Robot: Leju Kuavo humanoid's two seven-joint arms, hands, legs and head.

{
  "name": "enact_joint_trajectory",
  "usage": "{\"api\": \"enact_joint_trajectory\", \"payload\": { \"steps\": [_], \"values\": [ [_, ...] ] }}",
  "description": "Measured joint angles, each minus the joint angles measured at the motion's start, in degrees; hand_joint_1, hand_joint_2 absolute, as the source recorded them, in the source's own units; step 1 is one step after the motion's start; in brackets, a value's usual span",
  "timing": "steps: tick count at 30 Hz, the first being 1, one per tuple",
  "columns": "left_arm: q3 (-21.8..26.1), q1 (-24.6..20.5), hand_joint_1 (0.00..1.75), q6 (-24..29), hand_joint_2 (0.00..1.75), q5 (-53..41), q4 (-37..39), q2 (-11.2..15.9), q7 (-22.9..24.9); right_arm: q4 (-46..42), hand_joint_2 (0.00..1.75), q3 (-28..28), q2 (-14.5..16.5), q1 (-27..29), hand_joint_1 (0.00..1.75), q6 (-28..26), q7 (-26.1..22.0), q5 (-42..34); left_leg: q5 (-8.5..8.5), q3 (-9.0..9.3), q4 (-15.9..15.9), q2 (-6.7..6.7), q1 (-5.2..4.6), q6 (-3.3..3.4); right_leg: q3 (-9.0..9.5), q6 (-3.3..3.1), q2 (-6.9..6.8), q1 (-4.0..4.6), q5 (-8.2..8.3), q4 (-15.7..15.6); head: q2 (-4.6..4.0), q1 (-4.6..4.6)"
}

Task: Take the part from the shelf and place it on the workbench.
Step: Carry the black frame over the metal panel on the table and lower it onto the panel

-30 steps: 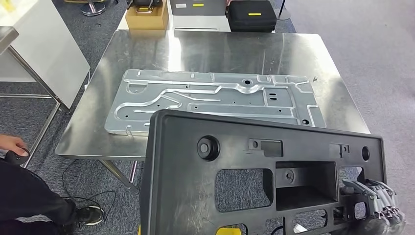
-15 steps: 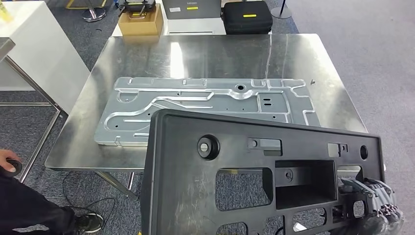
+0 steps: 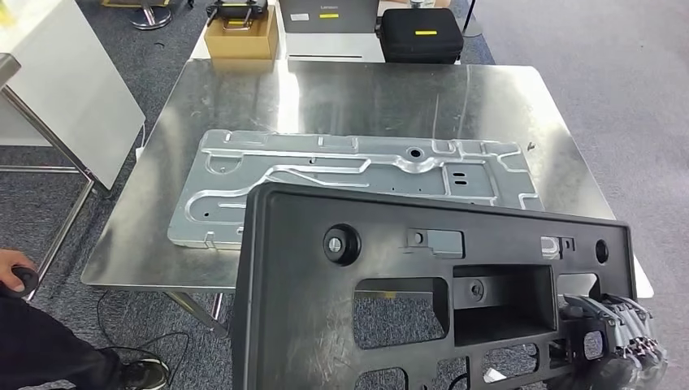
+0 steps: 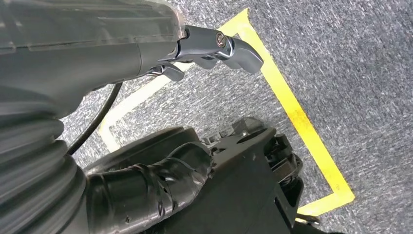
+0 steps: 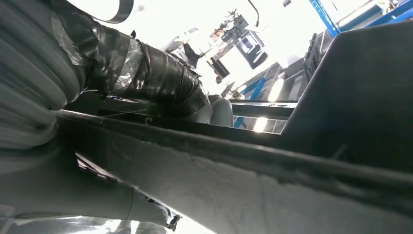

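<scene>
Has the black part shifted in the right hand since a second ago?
No. The black part sits the same against the right hand gripping its lower right corner; the workbench behind shifts slightly, so the camera moved.

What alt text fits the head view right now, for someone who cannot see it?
A large black plastic part is held up in front of a steel workbench, the right hand gripping its lower right corner. A stamped metal panel lies flat on the workbench; boxes and a black case sit beyond it.
</scene>
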Motion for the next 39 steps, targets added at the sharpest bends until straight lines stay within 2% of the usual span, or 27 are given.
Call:
{"api": "enact_joint_trajectory", "payload": {
  "steps": [1, 3, 4, 5, 6, 8, 10, 12, 14, 15, 16, 17, 18, 19, 20, 21, 24, 25, 27, 29, 30, 31, 32, 34, 35, 36, 39],
  "values": [
    [0.0, 0.0, 0.00, -0.3, 1.75, 0.0, 0.0, 0.0, 0.0, 0.1, 1.75, 0.0, 0.0, 0.0, 1.75, 0.0, 0.0, 0.0, -0.16, 0.17, 0.1, -0.06, -0.04, 0.00, -0.01, -0.05, -0.01, 0.00, 1.34, -0.7, 0.00, 0.00],
    [0.0, 0.0, 0.00, -0.8, 1.75, 0.0, 0.0, 0.0, -0.1, 0.2, 1.75, 0.1, -0.2, -0.1, 1.61, 0.0, 0.2, 0.1, -0.59, 0.67, 0.2, -0.20, -0.08, -0.20, 2.61, -0.44, -0.02, 0.05, 5.76, -7.3, 0.00, 0.02],
    [0.0, 0.0, 0.00, -1.1, 1.75, -0.1, 0.0, 0.0, -0.2, 0.3, 1.75, 0.2, -0.3, -0.2, 1.54, 0.0, 0.4, 0.2, -0.85, 0.85, 0.3, -0.24, -0.22, -0.43, 4.15, -0.73, -0.03, 0.21, 7.35, -10.8, 0.00, 0.03],
    [0.0, 0.0, 0.00, -1.4, 1.75, -0.1, 0.0, 0.0, -0.3, 0.4, 1.75, 0.4, -0.4, -0.4, 1.49, 0.0, 0.6, 0.5, -1.04, 0.91, 0.4, -0.24, -0.32, -0.71, 5.21, -1.01, -0.03, 0.37, 8.19, -13.3, 0.00, 0.02],
    [0.1, 0.0, 0.00, -1.5, 1.75, -0.2, 0.0, 0.0, -0.3, 0.4, 1.75, 0.7, -0.5, -0.6, 1.52, 0.0, 0.8, 0.8, -1.16, 0.88, 0.4, -0.23, -0.39, -0.99, 5.70, -1.24, 0.01, 0.54, 8.33, -14.6, 0.00, 0.02],
    [0.1, -0.1, 0.00, -1.5, 1.75, -0.4, 0.0, 0.0, -0.4, 0.7, 1.75, 1.5, -0.8, -0.9, 1.61, 0.0, 1.3, 1.8, -1.23, 0.90, 0.3, -0.18, -0.45, -1.59, 5.84, -1.69, 0.17, 0.57, 8.18, -15.0, 0.00, -0.02],
    [0.1, -0.2, 0.00, -1.3, 0.87, -0.6, 0.0, 0.0, -0.4, 0.9, 1.75, 2.4, -0.9, -1.4, 1.67, 0.0, 1.7, 2.8, -2.17, 0.63, 1.4, -0.17, -0.40, -2.22, 6.19, -2.30, 0.17, 0.24, 8.35, -15.6, 0.00, -0.08],
    [0.1, -0.2, 0.00, -1.2, 0.00, -0.8, 0.0, 0.0, -0.3, 1.1, 1.75, 3.1, -1.0, -2.1, 1.69, 0.0, 2.2, 4.3, -5.11, -1.69, 6.4, -0.16, -0.18, -2.75, 6.50, -2.77, -0.01, 0.02, 8.44, -16.0, 0.00, -0.20],
    [0.1, -0.2, 0.00, -1.2, 0.00, -1.1, 0.0, 0.0, -0.1, 1.5, 1.75, 3.3, -1.0, -2.8, 1.70, 0.0, 2.8, 6.5, -8.03, -5.41, 13.6, -0.14, 0.04, -3.12, 6.54, -2.96, -0.13, 0.03, 8.36, -16.0, 0.00, -0.26],
    [0.1, -0.1, 0.00, -1.2, 0.00, -1.4, 0.0, 0.0, 0.1, 1.7, 1.75, 3.3, -1.1, -3.2, 1.70, 0.0, 3.2, 7.8, -8.17, -6.61, 15.7, -0.14, 0.14, -3.25, 6.58, -2.99, -0.13, 0.03, 8.32, -16.0, 0.00, -0.27],
    [0.1, -0.1, 0.00, -1.2, 0.00, -1.6, 0.0, 0.0, 0.3, 2.0, 1.75, 3.3, -1.1, -3.7, 1.69, 0.0, 3.6, 9.4, -7.14, -6.82, 15.6, -0.14, 0.24, -3.32, 6.67, -2.98, -0.09, 0.02, 8.27, -16.0, 0.00, -0.26],
    [0.1, -0.2, 0.00, -1.2, 0.00, -1.9, 0.0, 0.0, 0.6, 2.3, 1.75, 3.3, -1.2, -4.4, 1.68, 0.0, 4.1, 11.0, -5.15, -6.02, 13.4, -0.13, 0.32, -3.33, 6.81, -2.91, -0.01, 0.00, 8.20, -16.0, 0.00, -0.27],
    [0.1, -0.2, 0.00, -1.2, 0.00, -2.1, 0.0, 0.0, 0.8, 2.7, 1.75, 3.3, -1.4, -5.2, 1.68, 0.0, 4.5, 12.6, -2.71, -4.49, 9.7, -0.12, 0.39, -3.26, 6.98, -2.78, 0.07, -0.03, 8.09, -15.9, 0.00, -0.26],
    [0.0, -0.3, 0.00, -1.2, 0.00, -2.4, 0.0, 0.0, 1.0, 3.1, 1.75, 3.4, -1.5, -6.0, 1.68, 0.0, 5.0, 14.2, -0.95, -2.88, 5.9, -0.13, 0.33, -3.14, 7.10, -2.56, 0.13, 0.06, 7.96, -15.9, 0.00, -0.26],
    [0.0, -0.5, 0.00, -1.2, 0.00, -2.6, 0.0, 0.0, 1.2, 3.5, 1.75, 3.6, -1.7, -6.9, 1.68, 0.0, 5.5, 15.7, 0.09, -1.64, 3.0, -0.14, 0.25, -2.93, 7.11, -2.27, 0.18, 0.14, 7.86, -15.8, 0.00, -0.25],
    [0.0, -0.6, 0.00, -1.3, 0.00, -2.9, 0.0, 0.0, 1.3, 3.9, 1.75, 3.9, -2.0, -7.8, 1.69, 0.0, 6.3, 17.2, 0.47, -0.98, 1.3, -0.17, 0.14, -2.70, 7.04, -1.97, 0.20, 0.21, 7.82, -15.7, 0.00, -0.22],
    [-0.2, -0.9, 0.00, -1.3, 0.00, -3.6, 0.0, 0.0, 2.0, 5.4, 1.75, 5.7, -2.9, -10.5, 1.70, 0.0, 9.7, 22.5, 0.55, -0.77, 0.2, -0.18, 0.04, -1.73, 6.88, -1.01, 0.20, 0.14, 7.83, -15.7, 0.00, -0.20],
    [-0.3, -1.0, 0.00, -1.4, 0.00, -3.8, 0.0, 0.0, 2.2, 6.0, 1.75, 6.5, -3.3, -11.4, 1.70, 0.0, 11.0, 24.2, 0.72, -0.64, -0.1, -0.14, 0.10, -1.32, 6.63, -0.74, 0.16, 0.08, 7.32, -15.0, 0.00, -0.18],
    [-0.4, -1.2, 0.00, -1.5, 0.00, -4.2, 0.0, 0.0, 2.5, 7.4, 1.75, 8.2, -4.1, -13.1, 1.71, 0.0, 13.6, 26.9, 1.00, -0.44, -0.5, -0.04, 0.21, -0.63, 4.55, -0.35, 0.09, -0.03, 4.59, -10.4, 0.00, -0.16],
    [-0.5, -1.4, 0.00, -1.6, 0.00, -4.7, 0.0, 0.0, 2.8, 9.0, 1.75, 10.1, -5.0, -14.8, 1.71, 0.0, 16.7, 30.0, 0.99, -0.47, -0.5, 0.00, 0.12, -0.36, 0.99, -0.11, 0.08, 0.00, 1.51, -3.2, 0.00, -0.16],
    [-0.6, -1.5, 0.00, -1.7, 0.00, -4.9, 0.0, 0.0, 3.0, 10.0, 1.75, 11.1, -5.4, -15.7, 1.71, 0.0, 18.5, 31.9, 0.96, -0.46, -0.4, 0.02, 0.08, -0.33, -0.29, -0.05, 0.07, -0.01, 1.05, -0.8, 0.00, -0.16],
    [-0.7, -1.6, 0.00, -1.9, 0.00, -5.2, 0.0, 0.0, 3.2, 11.0, 1.75, 12.2, -5.8, -16.7, 1.72, 0.0, 20.2, 33.7, 0.91, -0.46, -0.3, 0.02, 0.05, -0.30, -0.67, -0.06, 0.07, -0.01, 1.71, -0.4, 0.00, -0.16],
    [-0.8, -1.7, 0.00, -2.0, 0.00, -5.4, 0.0, 0.0, 3.4, 12.0, 1.75, 13.2, -6.1, -17.7, 1.73, 0.0, 21.8, 35.3, 0.83, -0.45, -0.2, 0.00, 0.04, -0.32, 0.00, -0.16, 0.07, 0.00, 3.34, -2.1, 0.00, -0.16],
    [-1.1, -1.9, 0.00, -2.3, 0.00, -5.7, 0.0, -0.1, 3.6, 13.6, 1.75, 15.1, -6.7, -19.8, 1.75, 0.0, 24.6, 37.6, 0.57, -0.46, 0.2, -0.13, -0.03, -0.50, 3.20, -0.61, 0.06, 0.07, 7.24, -9.2, 0.00, -0.15],
    [-1.3, -2.1, 0.00, -2.4, 0.00, -5.9, 0.0, -0.2, 3.7, 14.2, 1.75, 15.9, -7.0, -20.8, 1.75, 0.0, 26.1, 38.3, 0.46, -0.59, 0.4, -0.20, -0.14, -0.70, 4.53, -0.85, 0.07, 0.20, 8.34, -12.3, 0.00, -0.15],
    [-1.4, -2.2, 0.00, -2.5, 0.00, -6.0, 0.0, -0.2, 3.7, 14.8, 1.75, 16.6, -7.3, -22.0, 1.75, 0.0, 27.7, 39.0, 0.43, -0.76, 0.5, -0.24, -0.22, -0.95, 5.24, -1.08, 0.09, 0.34, 8.78, -14.2, 0.00, -0.16],
    [-1.7, -2.5, 0.00, -2.6, 0.00, -6.6, 0.0, -0.2, 4.0, 16.6, 1.75, 18.0, -9.1, -25.5, 1.75, 0.0, 33.4, 40.8, 0.45, -1.09, 0.5, -0.23, -0.32, -1.82, 5.30, -1.74, 0.26, 0.39, 8.89, -15.2, 0.00, -0.19]
  ]
}}
